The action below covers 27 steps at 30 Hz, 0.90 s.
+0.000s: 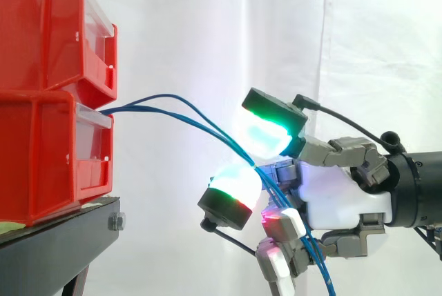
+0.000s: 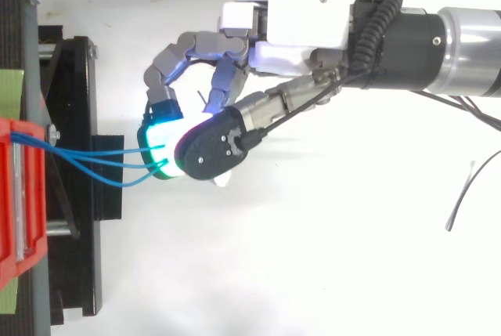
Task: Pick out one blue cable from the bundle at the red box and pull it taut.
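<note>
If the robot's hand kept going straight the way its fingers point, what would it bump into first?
Probably the front of the lower red bin. The hand, pinching the blue cables, points left at it with just air between, though depth is hard to judge.

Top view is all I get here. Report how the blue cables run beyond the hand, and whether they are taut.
Observer: From the side, the blue cables leave the front of the lower red bin, arch upward, then slope down into the hand. They are slack, not taut.
Operator: Give me their path at the fingertips.
Observer: They pass between the upper glowing pad and the lower pad, then hang down past the palm and out of the side view's bottom edge.
Operator: State how many it has.
Observer: More than one strand runs through the curled fingers, not a single cable.
</note>
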Each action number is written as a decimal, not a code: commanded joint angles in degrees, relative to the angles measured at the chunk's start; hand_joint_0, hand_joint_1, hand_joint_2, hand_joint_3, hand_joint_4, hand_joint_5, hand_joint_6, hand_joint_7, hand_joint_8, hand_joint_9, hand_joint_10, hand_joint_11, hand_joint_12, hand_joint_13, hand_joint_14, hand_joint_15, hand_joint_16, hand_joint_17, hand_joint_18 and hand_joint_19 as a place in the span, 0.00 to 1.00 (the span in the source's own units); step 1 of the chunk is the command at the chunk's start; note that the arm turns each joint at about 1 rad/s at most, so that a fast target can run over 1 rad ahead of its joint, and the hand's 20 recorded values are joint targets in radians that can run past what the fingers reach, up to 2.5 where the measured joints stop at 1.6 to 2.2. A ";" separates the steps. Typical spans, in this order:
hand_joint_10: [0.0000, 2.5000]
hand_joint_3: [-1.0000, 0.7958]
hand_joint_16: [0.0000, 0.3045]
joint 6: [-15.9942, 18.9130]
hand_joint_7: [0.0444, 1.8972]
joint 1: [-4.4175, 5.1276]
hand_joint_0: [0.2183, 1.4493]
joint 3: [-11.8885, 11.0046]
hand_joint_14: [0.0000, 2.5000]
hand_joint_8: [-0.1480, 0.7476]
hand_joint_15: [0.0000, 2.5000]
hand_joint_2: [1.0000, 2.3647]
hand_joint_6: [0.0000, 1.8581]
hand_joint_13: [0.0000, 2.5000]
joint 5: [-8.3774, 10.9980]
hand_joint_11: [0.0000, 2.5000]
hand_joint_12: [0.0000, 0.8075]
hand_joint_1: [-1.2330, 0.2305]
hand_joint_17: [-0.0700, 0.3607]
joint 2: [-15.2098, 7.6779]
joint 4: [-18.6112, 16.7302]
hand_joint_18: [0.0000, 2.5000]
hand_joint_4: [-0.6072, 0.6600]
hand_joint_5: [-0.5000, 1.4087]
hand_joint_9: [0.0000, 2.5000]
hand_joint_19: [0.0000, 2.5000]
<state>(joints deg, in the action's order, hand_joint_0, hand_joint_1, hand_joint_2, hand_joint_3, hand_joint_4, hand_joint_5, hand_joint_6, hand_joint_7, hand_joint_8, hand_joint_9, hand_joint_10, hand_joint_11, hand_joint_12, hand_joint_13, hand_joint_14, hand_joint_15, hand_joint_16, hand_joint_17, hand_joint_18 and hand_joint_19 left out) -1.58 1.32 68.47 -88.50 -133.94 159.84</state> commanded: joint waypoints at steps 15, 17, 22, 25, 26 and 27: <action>0.01 0.28 0.19 0.00 0.51 0.08 0.22 0.00 0.01 0.55 0.21 0.00 0.46 0.45 0.08 0.23 0.54 0.45 0.46 0.00 -0.14 0.39 0.55 0.21 0.52 0.22; 0.01 0.28 0.18 0.00 0.52 0.08 0.27 0.00 0.01 0.54 0.21 0.00 0.46 0.44 0.08 0.23 0.52 0.42 0.44 0.00 -0.14 0.38 0.53 0.21 0.51 0.22; 0.01 0.35 0.17 0.00 0.49 0.17 0.31 0.00 0.01 0.54 0.21 0.01 0.46 0.44 0.00 0.23 0.51 0.40 0.43 0.00 -0.06 0.37 0.55 0.20 0.50 0.22; 0.01 0.37 0.17 0.00 0.48 0.17 0.31 0.00 0.01 0.54 0.21 0.01 0.46 0.43 0.00 0.24 0.51 0.39 0.43 0.00 -0.14 0.36 0.56 0.19 0.49 0.22; 0.01 0.39 0.17 0.00 0.49 0.17 0.31 0.00 0.01 0.53 0.21 0.01 0.46 0.43 0.00 0.24 0.51 0.38 0.43 0.00 -0.14 0.36 0.55 0.19 0.48 0.21; 0.01 0.40 0.17 0.00 0.49 0.17 0.31 -0.09 0.01 0.54 0.21 0.01 0.47 0.43 0.00 0.24 0.51 0.38 0.43 0.00 -0.14 0.36 0.55 0.19 0.48 0.21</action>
<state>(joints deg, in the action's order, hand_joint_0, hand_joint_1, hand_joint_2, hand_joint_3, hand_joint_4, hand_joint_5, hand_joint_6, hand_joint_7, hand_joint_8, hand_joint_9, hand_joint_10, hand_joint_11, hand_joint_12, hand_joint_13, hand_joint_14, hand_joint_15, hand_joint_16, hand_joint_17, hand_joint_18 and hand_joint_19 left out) -1.58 1.47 68.45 -88.50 -133.94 159.72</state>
